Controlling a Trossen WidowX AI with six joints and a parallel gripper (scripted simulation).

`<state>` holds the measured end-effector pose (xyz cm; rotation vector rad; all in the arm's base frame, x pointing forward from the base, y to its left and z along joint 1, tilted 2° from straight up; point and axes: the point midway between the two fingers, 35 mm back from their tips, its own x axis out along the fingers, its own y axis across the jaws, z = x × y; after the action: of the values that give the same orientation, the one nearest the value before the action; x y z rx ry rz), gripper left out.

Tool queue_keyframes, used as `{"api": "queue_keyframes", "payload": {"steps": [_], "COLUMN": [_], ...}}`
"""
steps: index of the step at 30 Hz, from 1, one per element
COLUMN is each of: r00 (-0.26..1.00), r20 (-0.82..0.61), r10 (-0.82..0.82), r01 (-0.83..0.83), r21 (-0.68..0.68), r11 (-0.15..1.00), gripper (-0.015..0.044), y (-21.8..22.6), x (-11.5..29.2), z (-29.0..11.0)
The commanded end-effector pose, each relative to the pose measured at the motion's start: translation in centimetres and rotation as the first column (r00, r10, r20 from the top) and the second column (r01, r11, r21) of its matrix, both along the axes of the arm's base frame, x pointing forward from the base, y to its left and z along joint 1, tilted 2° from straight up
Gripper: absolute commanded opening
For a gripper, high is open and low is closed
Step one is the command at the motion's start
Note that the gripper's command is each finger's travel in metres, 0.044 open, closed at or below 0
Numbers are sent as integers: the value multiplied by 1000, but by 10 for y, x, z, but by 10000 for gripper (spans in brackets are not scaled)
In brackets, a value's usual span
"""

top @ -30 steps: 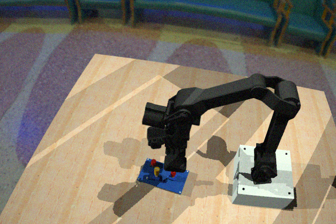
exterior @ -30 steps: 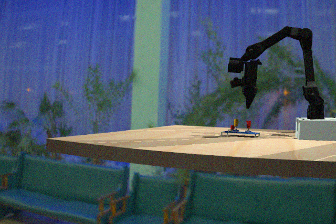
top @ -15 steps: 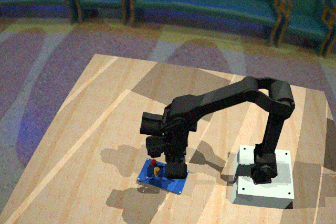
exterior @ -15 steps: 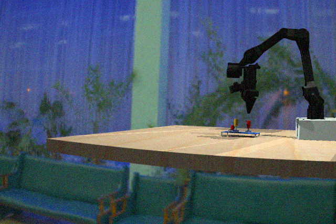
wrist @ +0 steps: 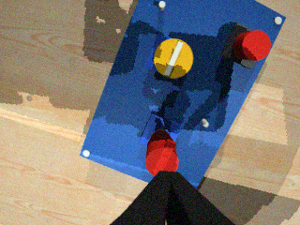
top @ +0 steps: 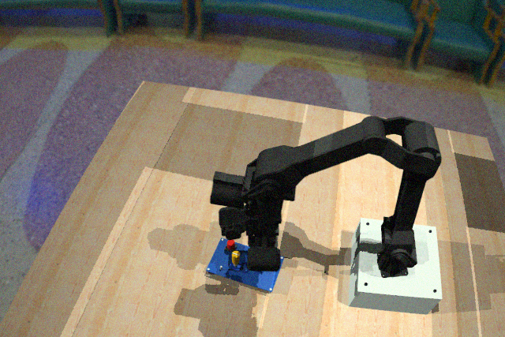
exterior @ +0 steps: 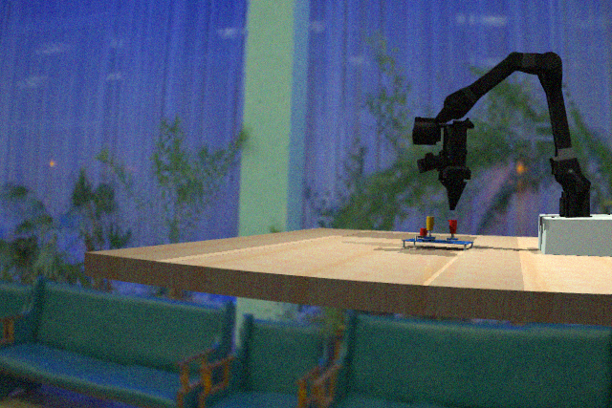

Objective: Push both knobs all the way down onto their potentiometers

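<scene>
The gripper [wrist: 167, 178] points straight down, fingers pressed together with nothing between them, its tip poised just above a red knob [wrist: 161, 154] without touching it. In the wrist view that knob lies at 12 o'clock from the tip, on the blue circuit board [wrist: 138, 94]. The board's long axis runs from 7 to 1 o'clock. A yellow knob [wrist: 172, 59] stands mid-board; another red knob [wrist: 257, 44] sits at 2 o'clock.

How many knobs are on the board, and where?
3. A yellow knob mid-board, a red knob near one short edge, and another red knob right under the shut jaws. None seems hidden.
</scene>
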<state>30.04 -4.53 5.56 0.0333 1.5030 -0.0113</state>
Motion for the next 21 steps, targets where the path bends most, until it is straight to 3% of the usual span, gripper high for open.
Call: {"api": "queue_keyframes", "payload": {"steps": [1,21], "r00": [1000,1000], "r20": [-13,-13], "r10": [7,7], "r01": [-6,-6], "r21": [8,8], "r11": [1000,1000], "gripper": [0,0], "y": [2,2], "x": [-3,-3], "z": [-10,-19]}}
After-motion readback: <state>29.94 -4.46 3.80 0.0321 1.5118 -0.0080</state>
